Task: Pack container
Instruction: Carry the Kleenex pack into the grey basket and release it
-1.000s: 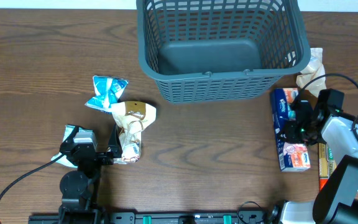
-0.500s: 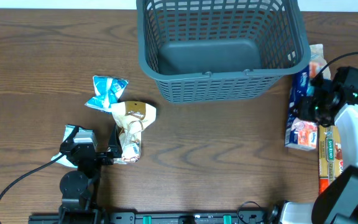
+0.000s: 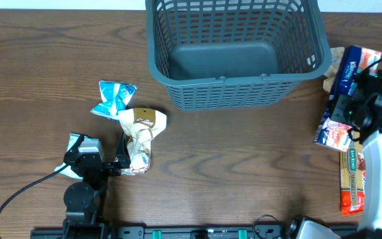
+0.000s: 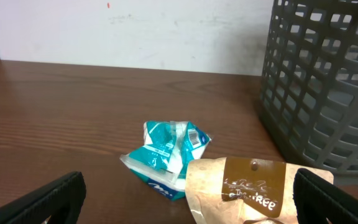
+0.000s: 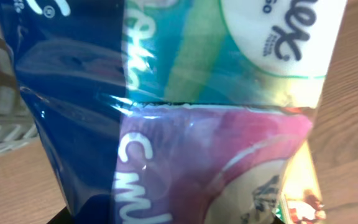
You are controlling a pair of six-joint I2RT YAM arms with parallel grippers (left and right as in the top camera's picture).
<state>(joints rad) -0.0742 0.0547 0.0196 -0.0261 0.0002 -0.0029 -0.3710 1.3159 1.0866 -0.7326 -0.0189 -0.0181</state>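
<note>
Overhead: the container (image 3: 224, 93) sits at the surface's far edge, right of centre. Just off its right side, the right end effector (image 3: 351, 106) is clamped on a tissue pack (image 3: 340, 99). The left end effector (image 3: 101, 158) is spread wide near the near-left corner, by a brown packet (image 3: 141, 129).

Left wrist: a teal packet (image 4: 166, 152) lies behind the brown one, with the container at the right.

Right wrist: the tissue pack fills the frame.

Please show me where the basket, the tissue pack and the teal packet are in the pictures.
basket (image 3: 231, 96), overhead view, on its front slotted wall.
tissue pack (image 3: 333, 131), overhead view, on its lower pink end.
teal packet (image 3: 115, 97), overhead view, on its crumpled middle.
</note>
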